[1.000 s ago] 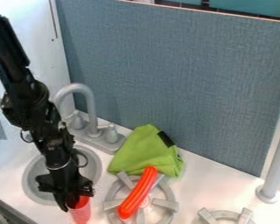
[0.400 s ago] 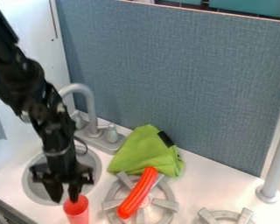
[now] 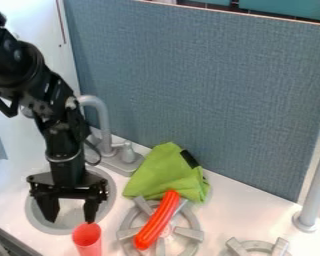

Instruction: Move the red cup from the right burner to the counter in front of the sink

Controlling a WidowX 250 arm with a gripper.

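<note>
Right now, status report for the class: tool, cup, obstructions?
Tool open, empty, over sink. Red cup upright beside sink. Faucet behind tool; clearance unclear.

The black robot arm comes in from the ten o'clock edge and bends down toward seven o'clock. There its black two-finger gripper (image 3: 70,212) hangs upright, holding nothing. Its two fingers (image 3: 90,210) stand wide apart, and both are pointing to six o'clock.
</note>
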